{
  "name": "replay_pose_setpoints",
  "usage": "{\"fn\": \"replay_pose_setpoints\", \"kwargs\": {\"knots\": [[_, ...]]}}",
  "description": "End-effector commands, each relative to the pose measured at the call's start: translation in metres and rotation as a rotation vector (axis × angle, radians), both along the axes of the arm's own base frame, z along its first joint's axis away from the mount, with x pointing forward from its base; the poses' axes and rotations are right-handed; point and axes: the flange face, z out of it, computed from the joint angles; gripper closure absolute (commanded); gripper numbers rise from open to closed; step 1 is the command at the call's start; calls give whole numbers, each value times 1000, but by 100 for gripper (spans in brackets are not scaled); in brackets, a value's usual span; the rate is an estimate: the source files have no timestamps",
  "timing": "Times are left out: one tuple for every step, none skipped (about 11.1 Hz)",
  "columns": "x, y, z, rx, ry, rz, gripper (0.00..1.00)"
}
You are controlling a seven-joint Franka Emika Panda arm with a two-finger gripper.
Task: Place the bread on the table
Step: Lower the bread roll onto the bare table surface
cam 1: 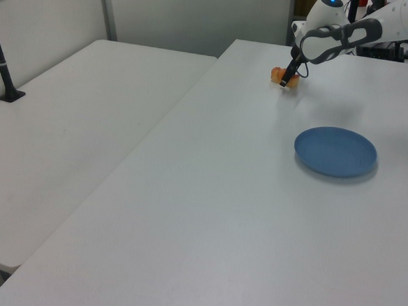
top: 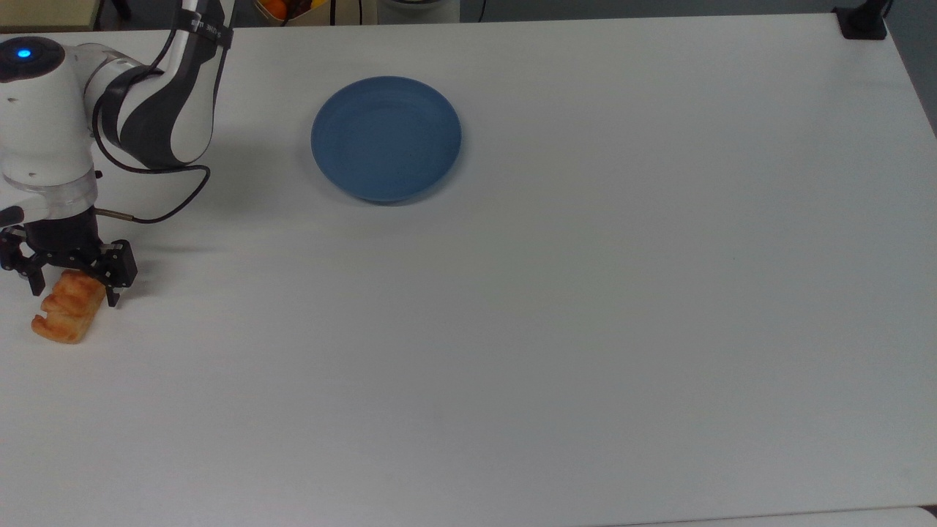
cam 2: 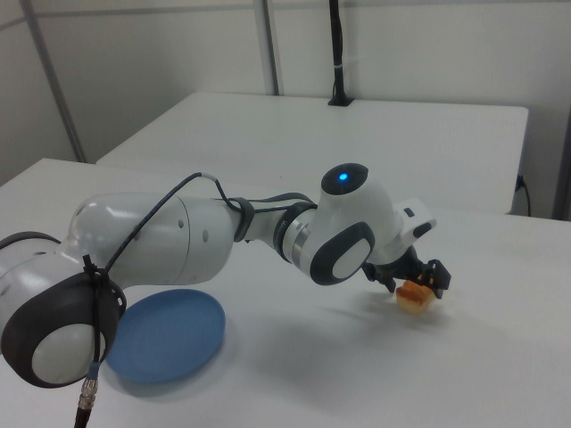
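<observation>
A: Bread (top: 68,315) is down on the white bench (top: 585,329), lying flat near the top view's left edge!

B: And the hand (top: 73,293)? Wide apart, I'd say. The two black fingers (top: 113,282) straddle the upper end of the roll, one to each side, with daylight showing between them and the crust in the top view.

A: Agreed, nothing is clamped. From the right view the hand (cam 2: 415,281) sits just above the bread (cam 2: 414,295), fingers pointing down at it.

B: Left view has the bread (cam 1: 278,76) by the bench's far edge, the hand (cam 1: 286,80) right at it.

A: Blue plate (top: 386,137) sits well apart, bare. Any writing?

B: Small white lettering on the arm's dark band (top: 205,28), too tiny to read. A blue light (top: 24,53) glows on the wrist.
</observation>
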Motion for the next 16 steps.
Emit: {"fn": "replay_pose_setpoints", "kwargs": {"knots": [[4, 2, 4, -2, -23, -14, 0], [4, 2, 4, 6, -27, -35, 0], [2, -1, 12, -5, -31, -37, 0], [-1, -3, 15, -12, -28, -38, 0], [-3, -7, 15, -30, -19, -32, 0], [-6, -13, 15, -65, -4, -19, 0], [-10, -20, 13, -96, 15, -7, 0], [-10, -21, 13, -114, 24, 4, 0], [-11, -22, 14, -127, 30, 18, 0], [-11, -23, 14, -133, 33, 22, 0], [-11, -22, 19, -131, 27, 18, 0], [-12, -22, 28, -126, 15, 9, 0], [-16, -16, 39, -114, 10, 4, 0], [-24, -9, 50, -105, 18, 6, 0], [-34, 0, 63, -89, 21, -8, 0], [-43, 14, 81, -56, 25, -49, 0]]}}
